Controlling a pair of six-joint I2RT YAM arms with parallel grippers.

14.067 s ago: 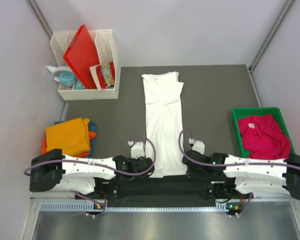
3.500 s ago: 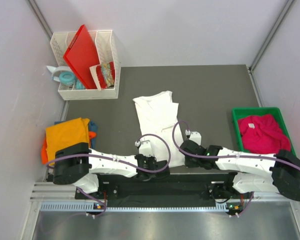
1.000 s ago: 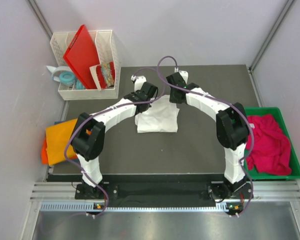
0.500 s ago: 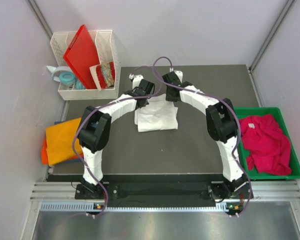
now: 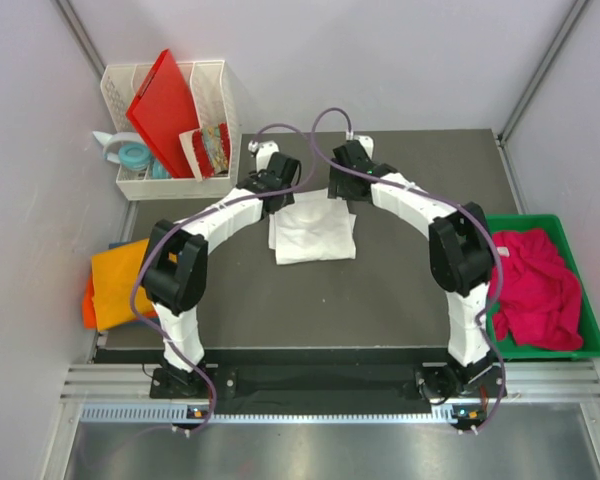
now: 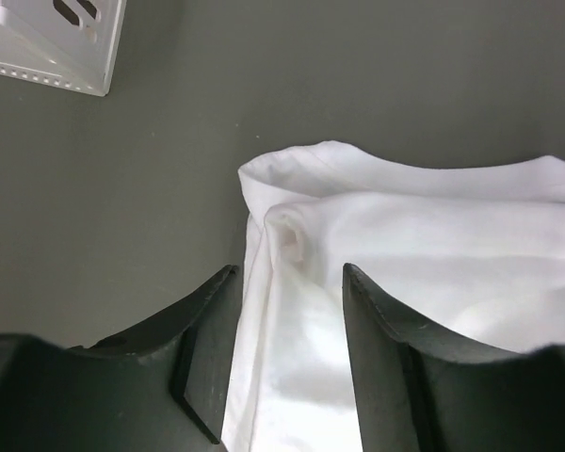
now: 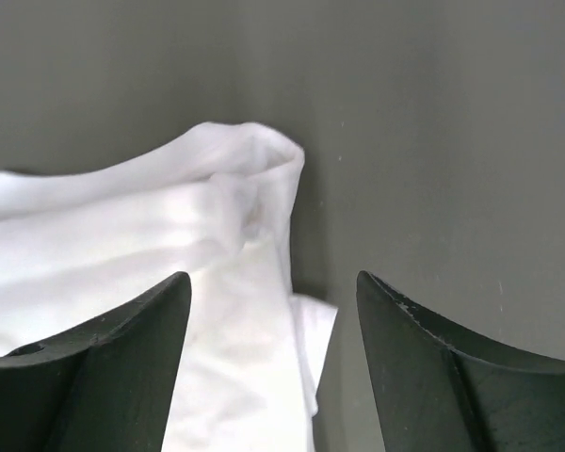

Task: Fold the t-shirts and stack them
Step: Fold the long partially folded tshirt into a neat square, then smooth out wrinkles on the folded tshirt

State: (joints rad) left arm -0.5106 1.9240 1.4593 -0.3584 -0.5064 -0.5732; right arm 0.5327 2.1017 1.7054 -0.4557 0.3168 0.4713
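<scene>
Counter (image 5: 410, 290): folded white t-shirt (image 5: 315, 232) lay under both arms' tips.
Left gripper (image 6: 289, 282): jaws apart, empty; shirt corner just beneath.
Right gripper (image 7: 273, 282): jaws wide, empty; opposite corner beneath.
Nearer arm: neither, judged equal.

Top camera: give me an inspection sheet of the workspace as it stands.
Surface: dark grey mat, flat.
Job's things: white t-shirt folded, far centre; orange t-shirt at the left edge; magenta t-shirt crumpled in the green bin.
Clutter: white basket holding a red board; tape roll beside it.
Grippers: left gripper and right gripper open over the white shirt's far corners.
Cables: purple cables arch over both wrists.
Surroundings: plain walls; metal rails and front frame seen.
</scene>
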